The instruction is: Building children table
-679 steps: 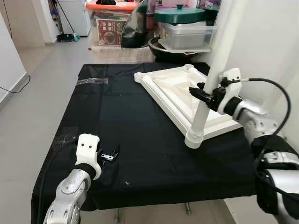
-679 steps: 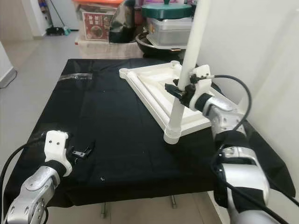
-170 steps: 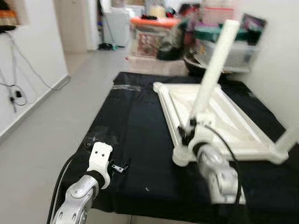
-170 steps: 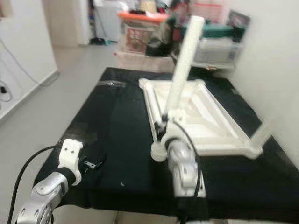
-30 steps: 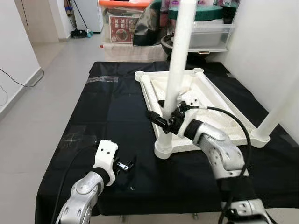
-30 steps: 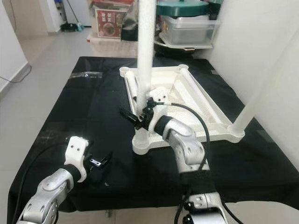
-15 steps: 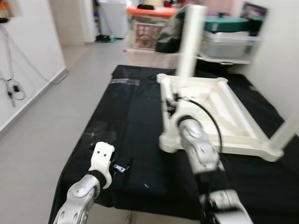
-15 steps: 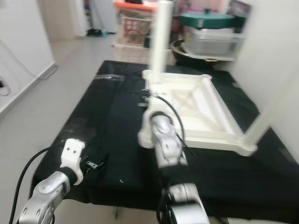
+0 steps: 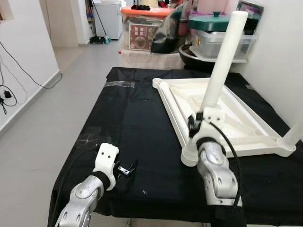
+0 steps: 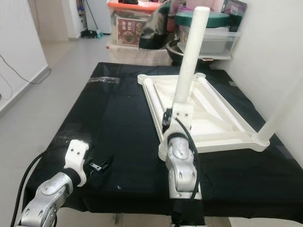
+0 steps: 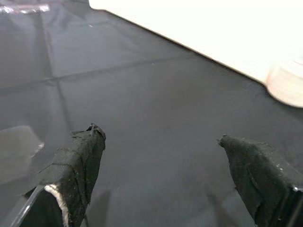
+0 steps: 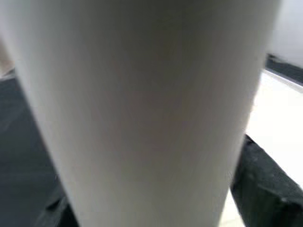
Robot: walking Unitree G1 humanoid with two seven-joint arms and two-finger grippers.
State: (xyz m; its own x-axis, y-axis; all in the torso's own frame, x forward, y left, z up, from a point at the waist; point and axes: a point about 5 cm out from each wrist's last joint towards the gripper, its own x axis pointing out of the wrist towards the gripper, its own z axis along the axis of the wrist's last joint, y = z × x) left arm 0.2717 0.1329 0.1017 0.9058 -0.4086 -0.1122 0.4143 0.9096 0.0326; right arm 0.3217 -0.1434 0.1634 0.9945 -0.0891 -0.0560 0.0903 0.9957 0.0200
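A white children's table top (image 9: 222, 118) is lying upside down on a black cloth (image 9: 137, 123) that is covering a work table, taking up the half of the cloth toward the robot's right and reaching toward the cloth's far edge. A white table leg (image 9: 218, 75) is standing tilted at the top's near corner, its ringed foot (image 9: 188, 156) sitting at that corner, just beside the bare cloth. The right gripper (image 10: 165, 120) is pressing against this leg low down, just above the corner; in the right wrist view the leg (image 12: 142, 109) is sitting between the black fingers (image 12: 265, 189), which are lying on either side of it, apparently clamped on it. A second leg (image 9: 294, 135) is rising from the top's other near corner, close to the cloth's right edge.

The left gripper (image 9: 127, 169) is hovering low over the cloth near its front left corner, well apart from the table top, its fingers (image 11: 75, 165) spread wide with nothing between them. The whole left half of the cloth is lying flat and open. Grey floor (image 9: 57, 94) is stretching beyond the cloth's left edge, and storage bins (image 9: 142, 23) are standing past its far edge
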